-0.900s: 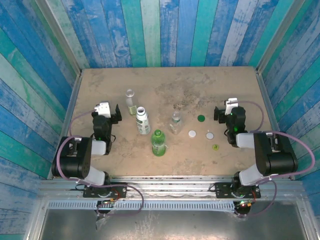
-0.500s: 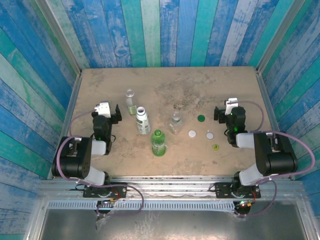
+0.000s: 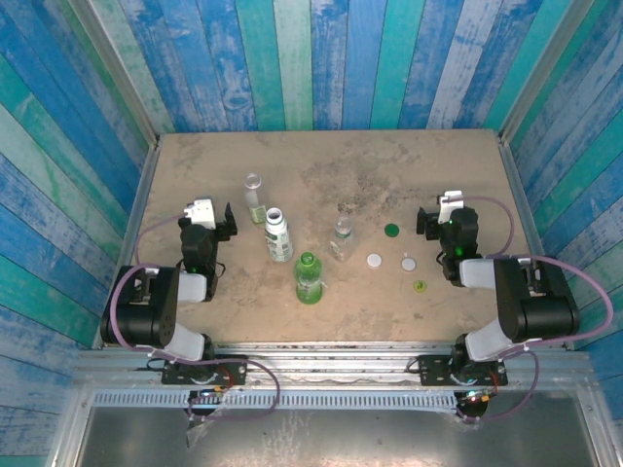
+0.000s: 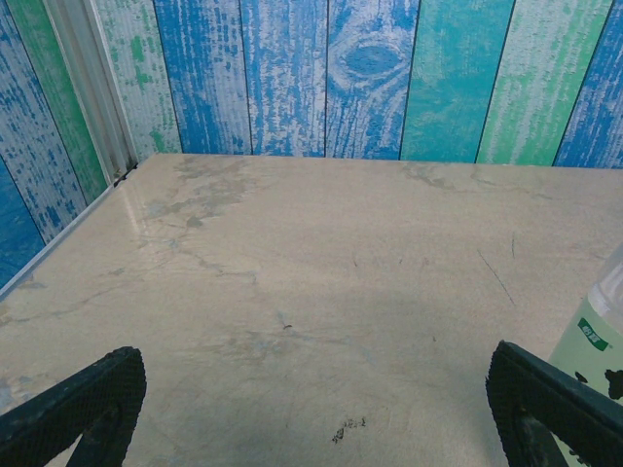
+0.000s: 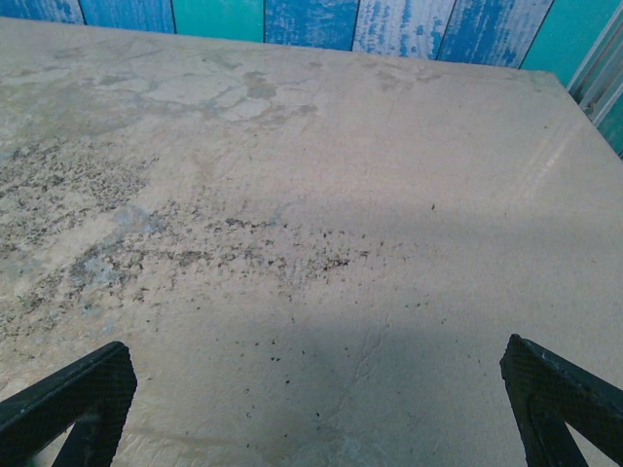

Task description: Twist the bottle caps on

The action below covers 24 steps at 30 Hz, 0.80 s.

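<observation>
Caps (image 3: 375, 260) lie near right fingers (image 5: 73, 394), bottles (image 3: 278, 236) near left fingers (image 4: 78, 399).

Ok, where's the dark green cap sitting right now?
In the top view the dark green cap lies on the right half of the table, just right of the small clear bottle and just beyond the left white cap, touching neither.

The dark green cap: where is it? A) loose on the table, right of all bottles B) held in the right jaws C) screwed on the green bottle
A: the dark green cap lies flat on the table, right of the clear bottle beside it.
</observation>
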### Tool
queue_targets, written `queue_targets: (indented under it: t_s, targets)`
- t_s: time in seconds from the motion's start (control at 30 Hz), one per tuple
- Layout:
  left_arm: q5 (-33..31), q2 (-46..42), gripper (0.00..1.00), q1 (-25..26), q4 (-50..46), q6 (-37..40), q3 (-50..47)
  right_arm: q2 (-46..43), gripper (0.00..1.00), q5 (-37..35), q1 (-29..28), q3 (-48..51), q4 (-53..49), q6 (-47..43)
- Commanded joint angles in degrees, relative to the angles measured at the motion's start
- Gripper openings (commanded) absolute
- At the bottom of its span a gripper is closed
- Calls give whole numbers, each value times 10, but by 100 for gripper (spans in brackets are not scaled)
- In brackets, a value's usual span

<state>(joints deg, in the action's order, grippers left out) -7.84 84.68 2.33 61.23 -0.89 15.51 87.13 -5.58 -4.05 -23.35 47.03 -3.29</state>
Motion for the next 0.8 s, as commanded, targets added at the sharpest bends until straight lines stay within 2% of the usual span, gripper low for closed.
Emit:
queue_targets:
  t_s: [0.0, 0.1, 0.2, 0.37, 0.47, 0.6, 0.67, 0.77]
  targets:
    - [-2, 12, 94, -2, 2, -2, 2, -4, 100, -7, -2, 2, 11, 0]
    - [15, 5, 94, -2, -10, 9, 5, -5, 100, -7, -2, 4, 13, 0]
    - [19, -49, 94, 1, -41, 16, -4, -31, 100, -8, -3, 3, -5, 0]
    - [-58, -245, 94, 43, -195, -20, -8, -164, 100, -19, -10, -12, -125, 8]
    - [-66, -351, 94, 92, -267, -23, -5, -233, 100, -9, -20, -39, -220, 37]
    - [-56, -460, 94, 149, -382, -40, 25, -297, 100, 68, -37, -89, -351, 77]
    - [-34, -501, 94, 173, -422, -57, 33, -327, 100, 94, -78, -105, -385, 68]
    - [-8, -553, 94, 214, -487, -85, 50, -354, 100, 96, -174, -137, -430, 37]
